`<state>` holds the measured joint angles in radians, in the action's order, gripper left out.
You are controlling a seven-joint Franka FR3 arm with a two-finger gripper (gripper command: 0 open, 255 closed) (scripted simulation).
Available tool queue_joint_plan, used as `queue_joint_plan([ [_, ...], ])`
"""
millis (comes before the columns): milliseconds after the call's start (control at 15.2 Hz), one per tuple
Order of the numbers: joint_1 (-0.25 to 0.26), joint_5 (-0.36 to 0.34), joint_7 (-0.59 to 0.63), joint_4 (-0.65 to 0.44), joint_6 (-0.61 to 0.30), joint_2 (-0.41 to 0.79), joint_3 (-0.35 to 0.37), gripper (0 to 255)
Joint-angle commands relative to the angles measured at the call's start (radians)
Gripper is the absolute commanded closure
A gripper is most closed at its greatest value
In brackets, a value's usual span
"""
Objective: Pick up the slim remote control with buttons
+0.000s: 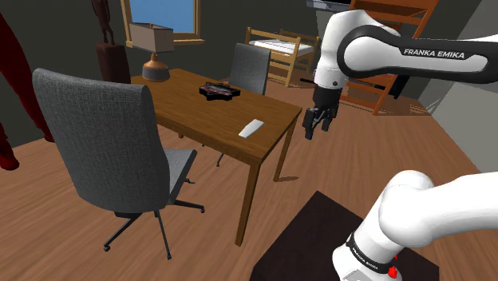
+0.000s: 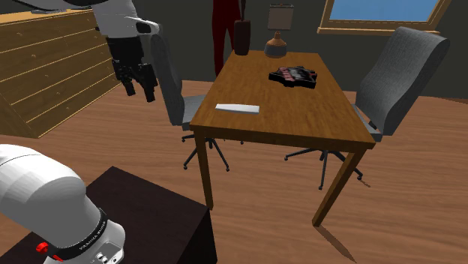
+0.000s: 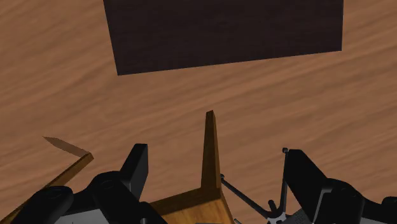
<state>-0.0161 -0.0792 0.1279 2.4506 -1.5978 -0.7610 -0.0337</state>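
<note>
Right now the claw [image 1: 317,129] hangs in open air off the bench's near corner, right of centre in the shoulder view and at the upper left of the second exterior view [image 2: 139,91]. Its fingers stand apart with nothing gripped; in the wrist view [image 3: 216,154] they frame the wood floor [image 3: 76,76] and a bench leg [image 3: 208,137]. The slim remote [image 1: 251,128], drawn plain pale grey with no buttons I can make out, lies flat on the bench [image 1: 199,112] near the edge closest to the arm. It is well apart from the dark object [image 1: 218,90] further along the top, and in the second exterior view it sits about mid-width [image 2: 237,108]. The step in hand looks like the approach. I can't tell how much height the claw has over the top, so I'd lift first, then cross the rim. Centre over the remote's middle, turn the wrist so the fingers straddle its narrow width, and descend straight. It's thin and flat, so the tips should come nearly to the wood before closing; closing high would likely skid over it or flick it off the nearby edge.
</note>
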Motion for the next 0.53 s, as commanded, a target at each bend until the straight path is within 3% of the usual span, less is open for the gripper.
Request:
queue_joint_plan([
  [0, 0.000, 0.000, 0.000, 0.000, 0.000, 0.000, 0.000, 0],
  [462, -0.046, 0.047, 0.225, -0.082, -0.194, 0.262, 0.046, 0],
])
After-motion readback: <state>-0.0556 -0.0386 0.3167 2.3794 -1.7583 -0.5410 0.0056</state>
